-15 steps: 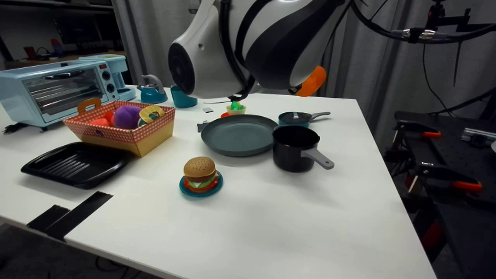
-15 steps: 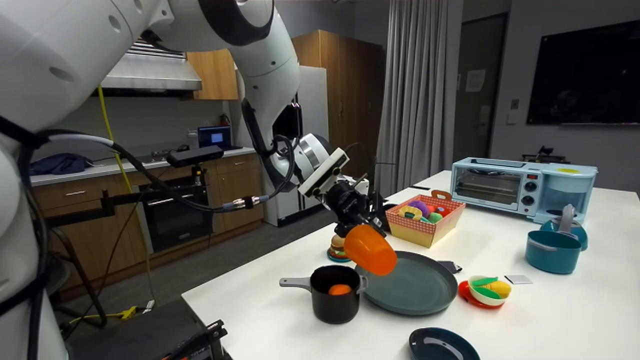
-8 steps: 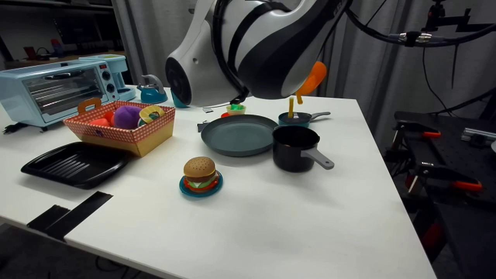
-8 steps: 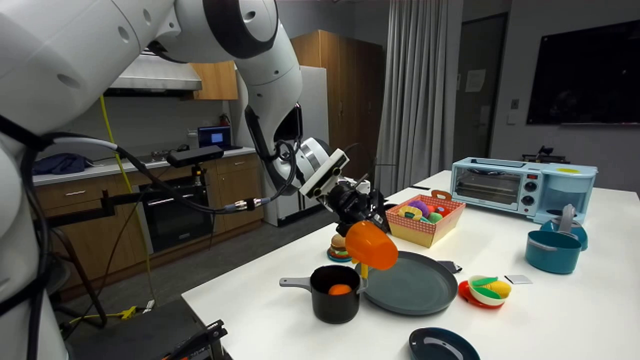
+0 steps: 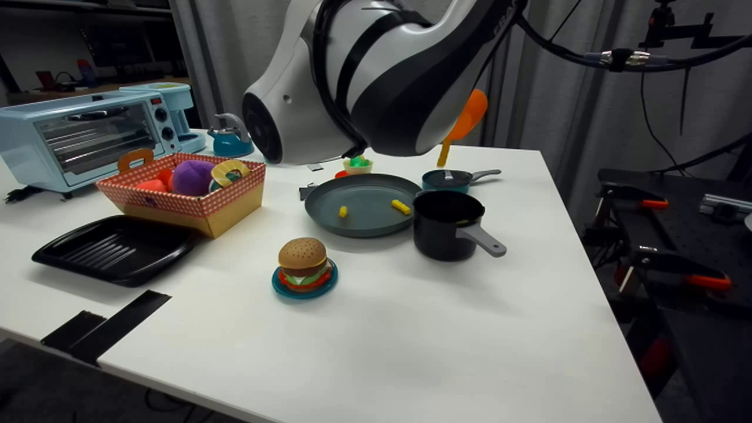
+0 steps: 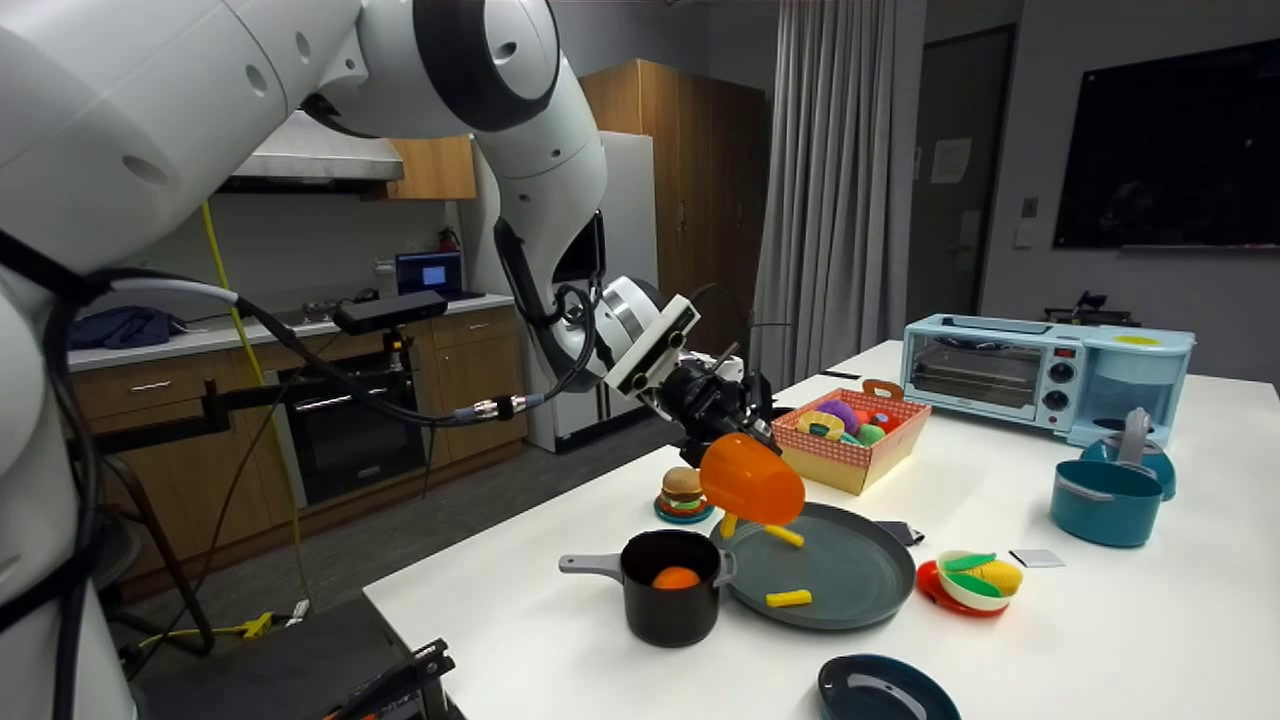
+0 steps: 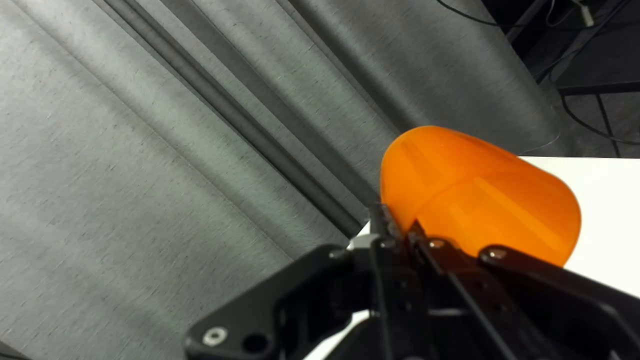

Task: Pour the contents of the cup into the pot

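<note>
Orange cup (image 6: 752, 482): aloft and tipped well over, seemingly above the side of the grey-green frying pan (image 6: 850, 562) next to the black pot (image 6: 668, 615).
Cup body: looks like thin plastic, so expect it light, fairly stiff and slick, apt to swivel if you pinch it weakly.
Cup grip: your gripper (image 7: 400, 225) is clenched on the cup's wall, probably near its mouth; you cannot tell how deep the tips reach. That edge is a fair place to hold.
Yellow sticks (image 6: 789, 598): two lie in the pan; another shows at the cup's lower edge, and you cannot tell whether it is loose.
Black pot: upright just beside the pan, a round orange piece (image 6: 676, 578) inside.
Pour: likely missing; you would do well to bring the mouth over the pot before tipping further.
</note>
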### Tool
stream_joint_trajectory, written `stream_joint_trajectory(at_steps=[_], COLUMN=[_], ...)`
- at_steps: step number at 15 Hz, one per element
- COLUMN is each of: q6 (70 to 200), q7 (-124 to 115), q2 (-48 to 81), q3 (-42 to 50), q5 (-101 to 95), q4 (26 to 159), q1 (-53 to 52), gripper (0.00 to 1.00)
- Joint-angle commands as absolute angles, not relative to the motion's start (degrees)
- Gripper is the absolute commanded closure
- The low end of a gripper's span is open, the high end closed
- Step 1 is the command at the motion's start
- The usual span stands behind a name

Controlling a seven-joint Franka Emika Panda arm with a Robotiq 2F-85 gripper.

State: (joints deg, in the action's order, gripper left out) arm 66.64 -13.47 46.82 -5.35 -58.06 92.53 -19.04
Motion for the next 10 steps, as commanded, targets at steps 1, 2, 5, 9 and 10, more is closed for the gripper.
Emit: stream_joint_trajectory(at_steps=[1, 2, 5, 9, 10], q6=[62.94, 62.82, 63.32, 67.7, 69.4], q7=[-12.15, -12.23, -12.34, -12.29, -12.36], q2=[48.67, 48.78, 48.49, 45.56, 44.54], q3=[-5.34, -5.36, -5.61, -7.18, -7.9], q5=[-59.87, -59.75, -58.87, -56.78, -55.79], q4=[89.63, 89.46, 89.27, 91.29, 92.0], q1=[-19.55, -19.56, -19.03, -16.8, -16.04], gripper=[0.99, 0.99, 0.99, 0.99, 0.99])
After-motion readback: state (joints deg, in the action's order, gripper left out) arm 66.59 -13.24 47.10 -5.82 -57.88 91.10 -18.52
